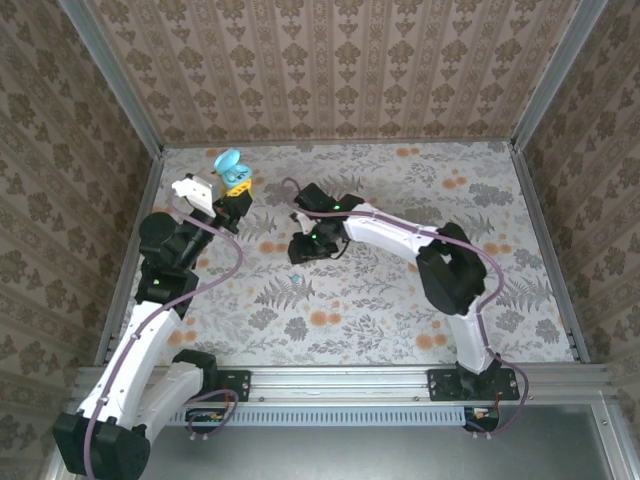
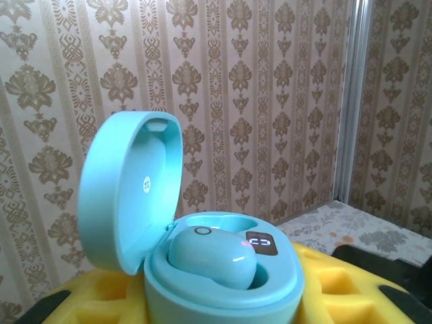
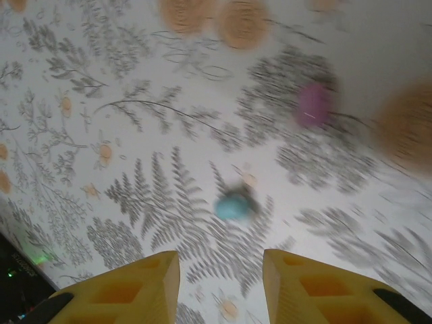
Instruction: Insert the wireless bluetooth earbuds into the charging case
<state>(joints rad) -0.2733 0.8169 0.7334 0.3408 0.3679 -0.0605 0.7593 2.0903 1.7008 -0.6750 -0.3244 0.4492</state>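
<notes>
The left gripper (image 1: 237,190) is at 10 o'clock on the desk (image 1: 480,300). It is closed tight on the case (image 2: 223,290) and holds it up with the lid (image 2: 128,196) open. One bud (image 2: 212,260) sits inside the case, so that part looks done. The hole at 12 o'clock from it looks empty.

Near the middle of the desk, a blue bud (image 3: 233,204) lies loose. A pink bud (image 3: 312,104) lies at 1 o'clock from it, a bit apart. The right gripper (image 3: 219,283) hangs over the blue bud with its jaws apart and nothing in them.

I think the job is about half done. The blue bud has to be picked up and put in the empty hole. The pink bud may go in a different case.
</notes>
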